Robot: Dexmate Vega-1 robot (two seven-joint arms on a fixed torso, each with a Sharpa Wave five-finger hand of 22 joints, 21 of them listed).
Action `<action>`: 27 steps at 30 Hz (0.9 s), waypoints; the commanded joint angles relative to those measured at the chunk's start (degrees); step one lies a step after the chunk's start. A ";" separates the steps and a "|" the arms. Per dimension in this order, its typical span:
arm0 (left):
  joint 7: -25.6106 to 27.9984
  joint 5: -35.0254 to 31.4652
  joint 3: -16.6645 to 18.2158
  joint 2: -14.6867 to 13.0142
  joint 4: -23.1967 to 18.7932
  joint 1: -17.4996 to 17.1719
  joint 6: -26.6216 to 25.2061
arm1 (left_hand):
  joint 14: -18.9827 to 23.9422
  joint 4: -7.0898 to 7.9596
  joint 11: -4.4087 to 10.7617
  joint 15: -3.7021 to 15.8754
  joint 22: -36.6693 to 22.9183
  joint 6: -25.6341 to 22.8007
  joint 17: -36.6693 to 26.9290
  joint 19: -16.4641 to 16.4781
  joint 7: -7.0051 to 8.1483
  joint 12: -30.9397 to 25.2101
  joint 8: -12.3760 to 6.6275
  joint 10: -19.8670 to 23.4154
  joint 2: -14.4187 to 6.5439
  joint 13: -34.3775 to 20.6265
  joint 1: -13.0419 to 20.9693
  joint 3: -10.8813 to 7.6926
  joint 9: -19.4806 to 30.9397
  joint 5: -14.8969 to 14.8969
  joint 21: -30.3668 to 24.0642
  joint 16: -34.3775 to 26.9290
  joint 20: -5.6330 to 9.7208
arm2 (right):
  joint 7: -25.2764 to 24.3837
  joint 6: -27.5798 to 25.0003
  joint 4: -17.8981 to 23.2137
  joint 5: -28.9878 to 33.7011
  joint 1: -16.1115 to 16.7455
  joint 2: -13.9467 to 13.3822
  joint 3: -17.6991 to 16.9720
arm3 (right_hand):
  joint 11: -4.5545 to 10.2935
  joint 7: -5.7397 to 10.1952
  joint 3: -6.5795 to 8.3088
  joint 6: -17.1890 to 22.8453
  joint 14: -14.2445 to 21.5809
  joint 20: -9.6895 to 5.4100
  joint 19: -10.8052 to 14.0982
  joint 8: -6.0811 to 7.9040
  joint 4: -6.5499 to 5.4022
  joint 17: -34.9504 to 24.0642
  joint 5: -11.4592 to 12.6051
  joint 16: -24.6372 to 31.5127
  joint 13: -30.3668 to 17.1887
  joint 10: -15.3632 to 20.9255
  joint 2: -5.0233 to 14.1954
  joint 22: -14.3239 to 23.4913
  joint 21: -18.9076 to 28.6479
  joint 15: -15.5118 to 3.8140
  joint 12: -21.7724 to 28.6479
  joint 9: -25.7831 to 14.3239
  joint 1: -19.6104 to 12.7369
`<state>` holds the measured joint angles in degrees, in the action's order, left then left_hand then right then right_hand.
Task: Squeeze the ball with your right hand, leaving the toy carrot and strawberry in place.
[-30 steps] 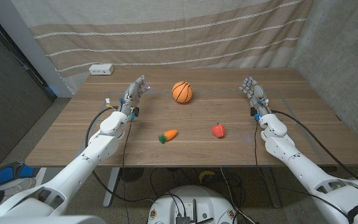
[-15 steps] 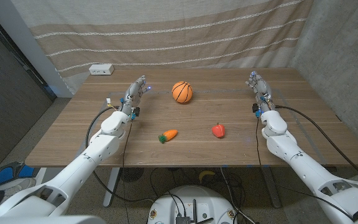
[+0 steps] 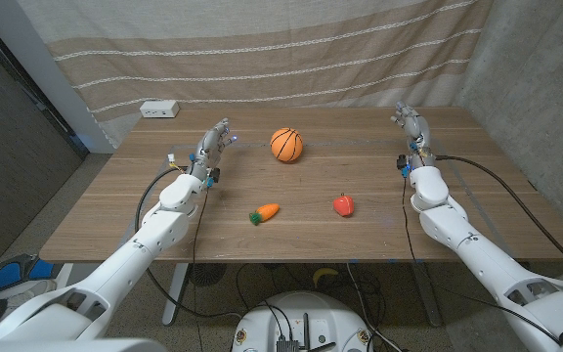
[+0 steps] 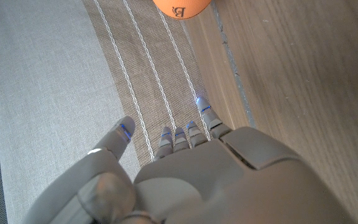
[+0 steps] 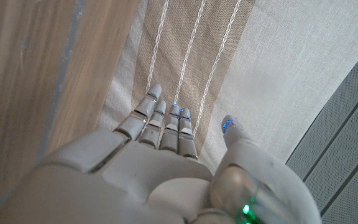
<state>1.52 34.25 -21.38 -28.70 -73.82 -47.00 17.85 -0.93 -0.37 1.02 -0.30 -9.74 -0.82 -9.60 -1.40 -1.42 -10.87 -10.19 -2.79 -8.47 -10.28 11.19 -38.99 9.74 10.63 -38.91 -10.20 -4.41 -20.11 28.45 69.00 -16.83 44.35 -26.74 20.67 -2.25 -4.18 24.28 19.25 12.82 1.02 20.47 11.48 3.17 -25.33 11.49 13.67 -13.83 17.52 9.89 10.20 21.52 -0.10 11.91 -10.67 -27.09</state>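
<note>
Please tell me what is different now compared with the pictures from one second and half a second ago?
The right hand has risen higher above the table and holds nothing. The left hand stayed where it was, open. The ball, the toy carrot and the strawberry have not moved.
</note>
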 commanded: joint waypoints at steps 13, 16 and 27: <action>-0.60 0.46 0.12 0.39 0.75 -0.14 1.07 | -0.32 -0.54 -0.30 0.04 -0.11 -0.11 -0.10 0.40 0.57 -0.27 -0.26 -0.41 0.11 -0.14 -0.54 -0.15 0.30 0.17 0.47 -0.21 -0.30 | -9.83 -4.80 8.17 13.93 0.71 -3.26 1.08 | 0.37 0.33 0.42 0.97 0.98 -0.29 1.13 0.54 1.02 0.05 0.59 0.44 0.11 1.32 0.10 0.15 -0.06 -0.35 0.54 -0.11 -0.42; -0.68 0.46 0.11 0.39 0.71 -0.24 1.23 | -0.32 -0.59 -0.28 0.05 -0.11 -0.15 -0.10 0.44 0.60 -0.28 -0.27 -0.39 0.10 -0.14 -0.56 -0.14 0.30 0.16 0.51 -0.21 -0.32 | -10.90 -5.64 9.31 15.56 0.91 -3.57 1.14 | 0.42 0.42 0.46 0.99 1.03 -0.39 1.20 0.51 1.16 0.08 0.63 0.47 0.15 1.47 0.08 0.15 -0.07 -0.52 0.57 -0.11 -0.49; -0.81 0.27 0.06 0.33 0.85 -0.28 1.51 | -0.24 -0.81 -0.34 0.12 -0.12 -0.27 -0.12 0.59 0.68 -0.32 -0.30 -0.31 0.02 -0.14 -0.72 -0.12 0.31 0.15 0.79 -0.24 -0.44 | -14.39 -9.78 12.95 21.61 1.43 -4.70 1.76 | 1.01 0.90 0.61 1.69 1.39 -0.42 1.42 0.61 1.69 0.20 0.82 0.64 0.29 1.74 0.09 0.16 -0.16 -0.81 0.56 -0.13 -0.73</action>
<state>0.82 34.60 -21.36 -28.36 -73.01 -47.11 19.10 -0.93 -0.90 1.02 -0.30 -9.74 -1.02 -9.61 -1.09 -1.22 -10.87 -10.19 -2.79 -8.22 -10.27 10.94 -38.89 9.73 10.62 -38.35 -10.20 -4.71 -31.07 22.32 78.56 -0.87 45.25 -30.37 21.90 -1.60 -3.36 24.84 20.48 13.66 0.61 21.70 11.87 4.52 -24.96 11.91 14.13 -13.53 18.77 9.89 10.27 21.52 -0.95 11.90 -10.68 -27.09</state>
